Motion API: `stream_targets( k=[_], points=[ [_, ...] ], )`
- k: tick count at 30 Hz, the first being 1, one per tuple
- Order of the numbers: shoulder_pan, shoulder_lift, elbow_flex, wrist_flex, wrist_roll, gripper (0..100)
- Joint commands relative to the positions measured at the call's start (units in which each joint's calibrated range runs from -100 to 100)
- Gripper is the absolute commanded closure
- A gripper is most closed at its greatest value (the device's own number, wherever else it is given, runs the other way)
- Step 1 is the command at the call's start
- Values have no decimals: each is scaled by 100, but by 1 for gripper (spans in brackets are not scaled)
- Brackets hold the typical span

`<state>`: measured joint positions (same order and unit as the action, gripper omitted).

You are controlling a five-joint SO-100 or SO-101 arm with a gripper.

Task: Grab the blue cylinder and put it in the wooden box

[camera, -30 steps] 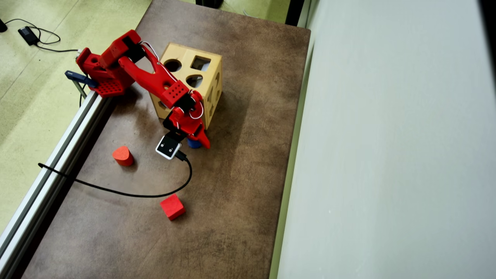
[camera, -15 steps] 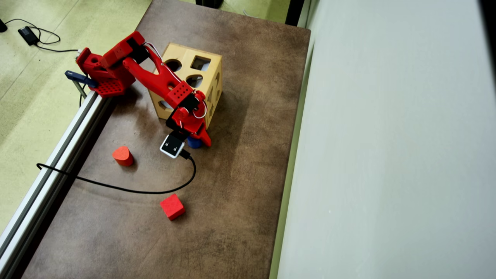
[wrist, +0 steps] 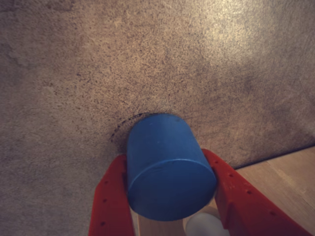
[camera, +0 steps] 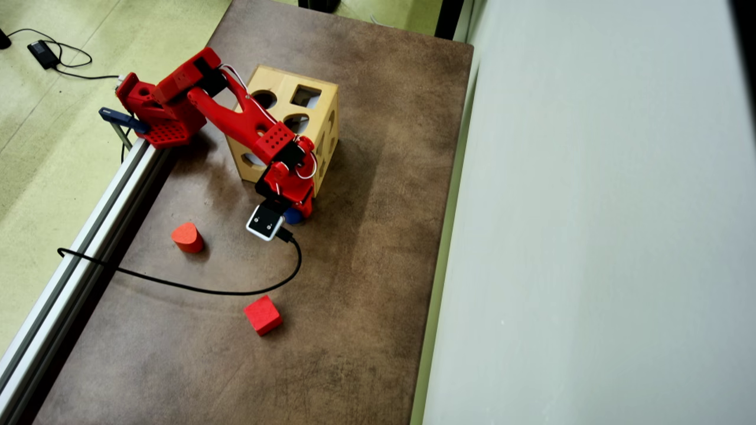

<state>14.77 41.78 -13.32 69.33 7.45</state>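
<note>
Your fingers (wrist: 110,206) pinch the blue cylinder (wrist: 167,169) from both sides in the wrist view, its flat round end facing the camera. The overhead view hides that grip: only a sliver of the blue cylinder (camera: 292,216) peeks out under the gripper (camera: 298,211), just off the near corner of the wooden box (camera: 322,127) (three cut-outs show in its top). That view alone shows you the red-orange rounded block (camera: 188,236) at left and the red cube (camera: 263,314) nearer, both well apart on the mottled brown counter (camera: 366,283). A black cable (camera: 195,289) loops across it. Yellow-green floor (camera: 41,136) lies left, a pale wall (camera: 590,236) right.
</note>
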Motion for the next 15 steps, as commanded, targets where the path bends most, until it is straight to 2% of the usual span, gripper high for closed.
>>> stream_targets(
  k=[1, 7, 11, 15],
  points=[
    [-88, -55, -242, -29, 15, 92],
    [-13, -310, -180, 92, 15, 92],
    [-6, -1108, -171, 164, 20, 94],
    [-6, -2161, -180, 807, 15, 94]
  ],
)
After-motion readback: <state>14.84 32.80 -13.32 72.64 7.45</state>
